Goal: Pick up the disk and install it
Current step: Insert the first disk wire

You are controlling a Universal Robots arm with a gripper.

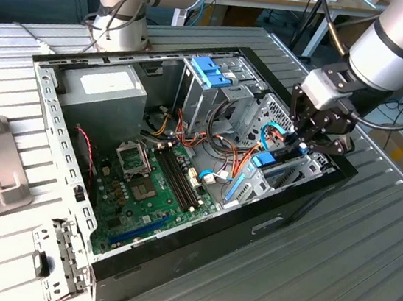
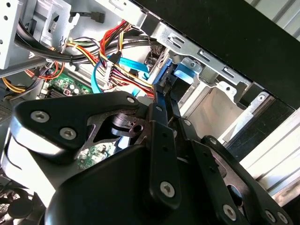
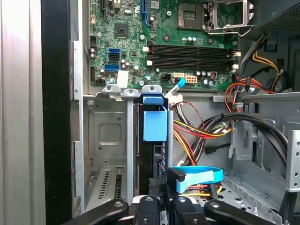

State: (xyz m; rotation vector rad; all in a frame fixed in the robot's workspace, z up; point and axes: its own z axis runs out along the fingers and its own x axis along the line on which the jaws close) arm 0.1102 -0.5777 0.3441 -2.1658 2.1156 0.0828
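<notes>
The disk (image 1: 263, 160) stands on edge in a slot of the metal drive bay (image 1: 245, 186) at the corner of the open computer case (image 1: 173, 254) on the exterior view's right. Its light-blue end tab (image 3: 154, 125) and dark body sit between the bay's metal walls (image 3: 108, 136). In the second wrist view the disk's blue rail (image 2: 185, 74) lies just past the fingertips. My gripper (image 1: 300, 145) hangs over the bay's outer end, its narrow black fingers (image 2: 159, 122) drawn close together on the disk's near end. The gripper (image 3: 164, 199) is in line with the slot.
A motherboard (image 1: 144, 187) fills the case floor, a power supply (image 1: 106, 86) sits at the back, and a tall drive cage with a blue bracket (image 1: 212, 72) stands beside it. Red, yellow and black cables (image 3: 201, 129) and a blue cable (image 3: 197, 176) crowd the bay. A second arm's base (image 1: 124, 7) stands behind.
</notes>
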